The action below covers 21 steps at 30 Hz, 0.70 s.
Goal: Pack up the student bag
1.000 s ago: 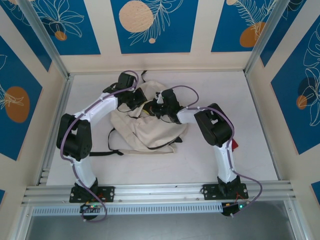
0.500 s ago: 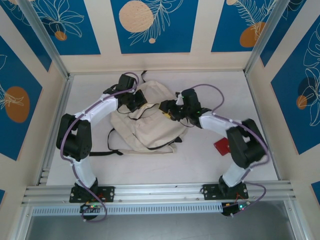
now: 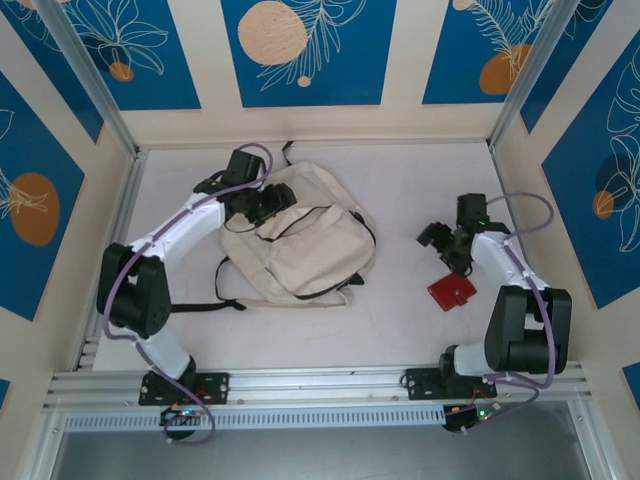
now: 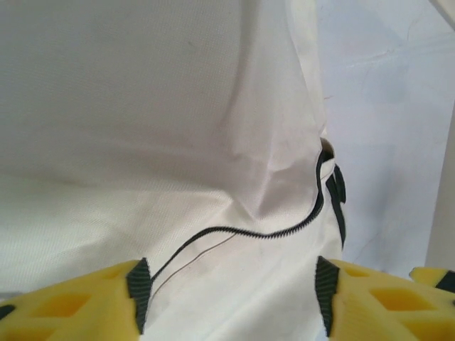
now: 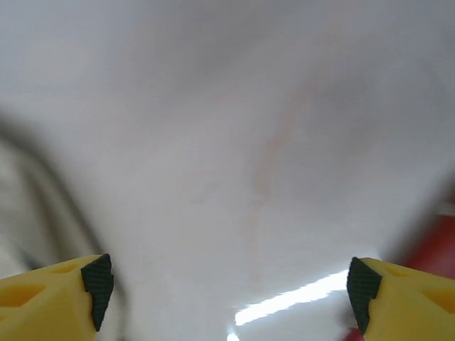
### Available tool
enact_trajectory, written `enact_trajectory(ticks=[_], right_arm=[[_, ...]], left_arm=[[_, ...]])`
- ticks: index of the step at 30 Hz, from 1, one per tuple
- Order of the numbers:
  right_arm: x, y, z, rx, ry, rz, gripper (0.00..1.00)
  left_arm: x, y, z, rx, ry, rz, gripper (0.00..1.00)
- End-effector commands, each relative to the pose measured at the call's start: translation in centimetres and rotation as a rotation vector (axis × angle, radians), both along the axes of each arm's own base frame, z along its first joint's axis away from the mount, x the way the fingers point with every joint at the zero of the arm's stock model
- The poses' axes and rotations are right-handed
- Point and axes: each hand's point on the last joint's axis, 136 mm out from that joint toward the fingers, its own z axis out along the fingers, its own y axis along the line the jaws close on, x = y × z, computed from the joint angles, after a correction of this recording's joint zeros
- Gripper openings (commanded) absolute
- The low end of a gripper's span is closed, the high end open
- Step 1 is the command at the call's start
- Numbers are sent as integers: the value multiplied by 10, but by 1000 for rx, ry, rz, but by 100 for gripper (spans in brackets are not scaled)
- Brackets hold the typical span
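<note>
The student bag (image 3: 305, 250), cream fabric with black straps and zipper trim, lies flat left of the table's middle. My left gripper (image 3: 270, 203) hovers over its upper left corner. In the left wrist view that gripper (image 4: 231, 284) is open, its yellow fingers (image 4: 106, 302) wide apart above the fabric and a black zipper line (image 4: 270, 234). My right gripper (image 3: 437, 238) is off to the right of the bag, apart from it, above bare table. It is open (image 5: 227, 284) with nothing between its pads.
A flat red square item (image 3: 452, 291) lies on the table just in front of the right gripper; its red edge (image 5: 442, 245) shows blurred at the right. A black strap (image 3: 200, 306) trails left from the bag. Walls enclose the table.
My right arm has swung away from the bag's opening to the right, toward the red item. The bag has settled flat. The left gripper has stayed at the bag's upper left.
</note>
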Motion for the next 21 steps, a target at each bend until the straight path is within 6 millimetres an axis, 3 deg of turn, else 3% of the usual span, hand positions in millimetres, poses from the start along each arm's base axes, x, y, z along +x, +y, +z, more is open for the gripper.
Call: enact_trajectory(ticks=[1, 5, 10, 16, 21], right_arm=[[-35, -17, -24, 15, 126, -55, 92], [-47, -26, -42, 48, 154, -125, 93], [-35, -5, -53, 140, 169, -65, 89], [-14, 53, -55, 204, 177, 112, 82], [-1, 108, -41, 260, 125, 276, 79]], left_arm=[[-11, 23, 6, 62, -14, 27, 71], [-18, 35, 10, 83, -32, 43, 80], [-21, 41, 11, 83, -45, 51, 85], [-22, 35, 13, 61, -56, 15, 86], [-26, 20, 13, 33, -55, -44, 86]])
